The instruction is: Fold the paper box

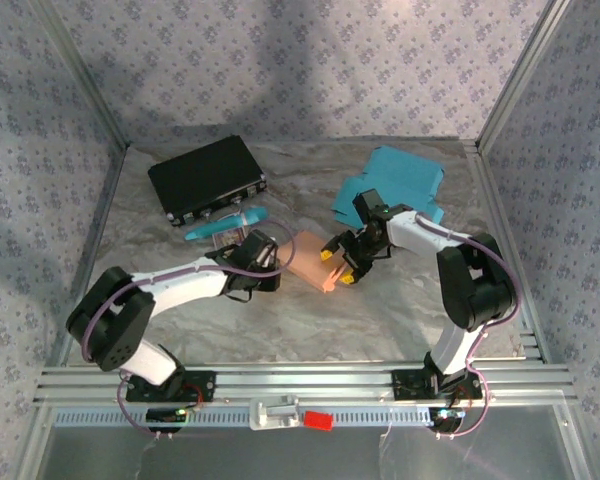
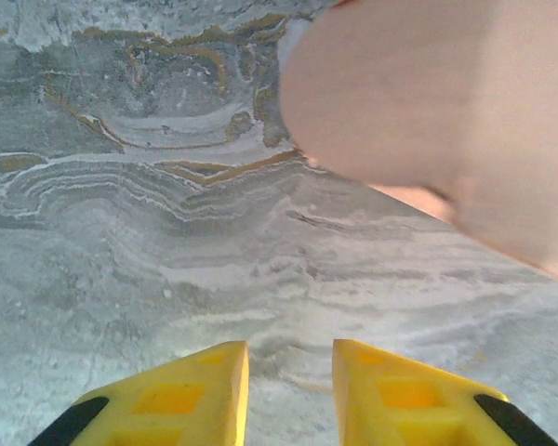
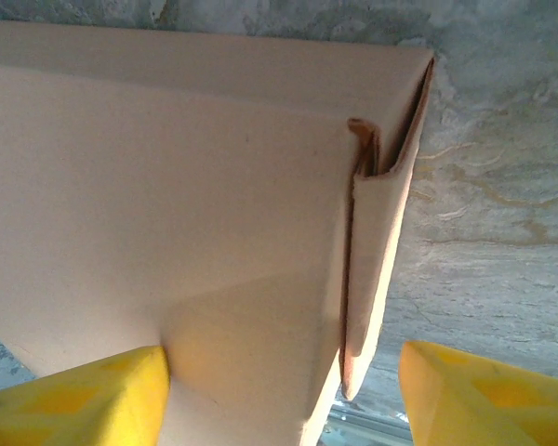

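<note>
Salmon-pink folded paper box point(image 1: 308, 256) at frame centre, between grippers. Right gripper point(image 3: 281, 395) spread wide, straddling box's loose side flap point(image 3: 377, 260) — nearer, better placed. Left gripper point(image 2: 290, 376) narrow-gapped, empty — box to its upper right.

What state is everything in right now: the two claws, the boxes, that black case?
Pink box: partly folded, one side flap doubled over.
Left gripper: slightly open, empty, just short of the pink box.
Right gripper: wide open, straddling the pink box's edge.
Teal box: lying at the back, untouched.
Black case: shut, flat.
</note>
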Controlling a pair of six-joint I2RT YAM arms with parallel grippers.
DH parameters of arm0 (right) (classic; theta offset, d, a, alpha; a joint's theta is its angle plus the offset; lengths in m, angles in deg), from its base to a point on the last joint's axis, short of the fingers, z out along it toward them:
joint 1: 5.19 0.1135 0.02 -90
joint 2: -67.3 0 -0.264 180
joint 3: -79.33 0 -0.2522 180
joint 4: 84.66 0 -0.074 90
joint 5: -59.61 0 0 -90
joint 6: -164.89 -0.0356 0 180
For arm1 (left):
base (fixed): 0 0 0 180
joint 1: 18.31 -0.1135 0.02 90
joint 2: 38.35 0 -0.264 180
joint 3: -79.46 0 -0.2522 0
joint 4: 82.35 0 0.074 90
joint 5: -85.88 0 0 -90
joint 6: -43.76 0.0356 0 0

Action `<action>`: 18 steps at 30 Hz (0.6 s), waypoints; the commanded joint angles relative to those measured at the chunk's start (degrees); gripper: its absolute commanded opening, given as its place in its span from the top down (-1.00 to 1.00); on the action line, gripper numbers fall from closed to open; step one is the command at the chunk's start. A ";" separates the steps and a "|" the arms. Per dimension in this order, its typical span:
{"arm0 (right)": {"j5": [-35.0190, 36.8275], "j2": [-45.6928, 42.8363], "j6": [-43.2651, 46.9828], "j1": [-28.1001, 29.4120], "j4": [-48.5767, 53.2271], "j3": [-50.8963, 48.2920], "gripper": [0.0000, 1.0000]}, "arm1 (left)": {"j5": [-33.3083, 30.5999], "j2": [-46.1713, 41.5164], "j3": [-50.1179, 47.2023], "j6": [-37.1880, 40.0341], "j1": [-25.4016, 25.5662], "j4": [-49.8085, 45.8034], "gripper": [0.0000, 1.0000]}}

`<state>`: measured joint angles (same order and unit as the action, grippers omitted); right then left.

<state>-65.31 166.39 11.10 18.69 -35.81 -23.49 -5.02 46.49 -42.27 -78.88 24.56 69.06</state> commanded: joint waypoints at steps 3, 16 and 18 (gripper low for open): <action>1.82 -1.90 3.04 -0.39 3.20 1.61 -0.37 | 0.78 -10.25 4.21 -2.86 0.18 -10.63 0.09; 12.25 -15.54 4.65 -0.90 0.06 -3.25 -0.48 | 26.62 6.33 36.36 14.50 -18.05 -36.62 -0.33; 12.13 -17.37 3.76 -0.46 -1.60 -5.63 -0.51 | 31.46 13.39 41.04 19.60 -18.09 -38.49 -0.26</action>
<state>-55.98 150.98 15.53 17.75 -36.05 -26.24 16.03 52.74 -5.49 -69.86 6.14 40.49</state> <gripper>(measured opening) 0.754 0.637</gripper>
